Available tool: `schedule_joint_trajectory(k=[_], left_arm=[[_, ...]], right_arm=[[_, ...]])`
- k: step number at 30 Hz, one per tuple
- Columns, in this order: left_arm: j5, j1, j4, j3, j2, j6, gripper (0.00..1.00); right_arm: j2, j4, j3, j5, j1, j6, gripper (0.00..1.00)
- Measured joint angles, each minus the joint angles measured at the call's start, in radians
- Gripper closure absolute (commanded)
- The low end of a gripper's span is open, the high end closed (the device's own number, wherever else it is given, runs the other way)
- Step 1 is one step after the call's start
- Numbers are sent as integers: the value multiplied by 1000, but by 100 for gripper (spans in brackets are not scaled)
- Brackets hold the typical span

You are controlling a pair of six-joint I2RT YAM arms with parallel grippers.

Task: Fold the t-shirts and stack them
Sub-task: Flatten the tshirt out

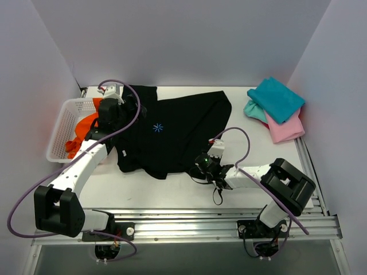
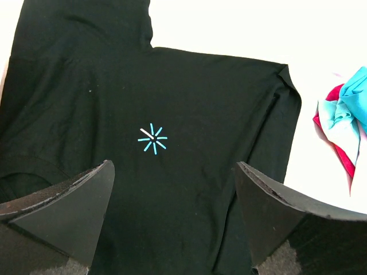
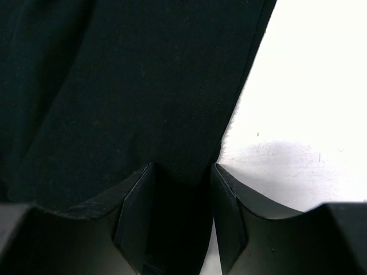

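Tightly, right gripper (image 3: 182,175) pinches shirt (image 1: 178,129) (edge).

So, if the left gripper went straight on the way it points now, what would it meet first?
The black t-shirt, near its blue starburst mark. The left gripper is open over it, though how high above is unclear.

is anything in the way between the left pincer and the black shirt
Nothing visible does. The left pincer hangs open directly above the black t-shirt, just below its starburst mark, with only bare cloth under it.
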Motion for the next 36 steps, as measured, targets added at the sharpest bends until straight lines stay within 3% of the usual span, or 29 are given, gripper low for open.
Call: schedule_joint_trajectory(k=[9,16,30,36], left_arm=[[0,-2,1,-4,0,3,5],[-1,-9,2,-15,0,9,5],[-16,-25,2,-17,0,26,5],[-78,-102,-27,-18,0,13,2]], right_arm=[[-5,-34,11,1,0,-5,67],[-8,-61,29,12,0,-24,100],[-10,-128,56,49,0,-26,100],[-153,-261,64,141,-3,0,100]])
